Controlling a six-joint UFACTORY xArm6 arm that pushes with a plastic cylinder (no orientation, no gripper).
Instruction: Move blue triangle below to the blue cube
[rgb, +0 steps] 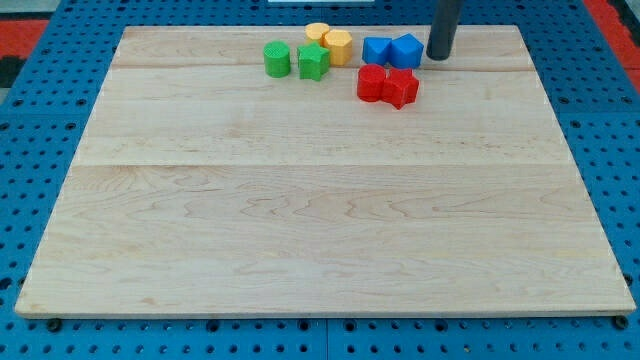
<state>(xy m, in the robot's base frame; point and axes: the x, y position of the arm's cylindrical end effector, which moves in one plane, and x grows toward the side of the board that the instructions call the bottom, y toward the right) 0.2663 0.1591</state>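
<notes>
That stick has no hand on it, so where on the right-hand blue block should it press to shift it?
There is no grip here, only a push. My tip stands just to the view's right of the right-hand blue block, which touches the other blue block. To send it toward the view's bottom, I would probably come round to its top face and press mid-face, steering right of the red blocks below.

The scene is lit brightly and evenly from overhead. Only short, soft shadows are cast beneath the blocks. No glare is seen on the pale wooden table (320, 200). Focus is fairly sharp throughout; the table edges are rendered straight.
</notes>
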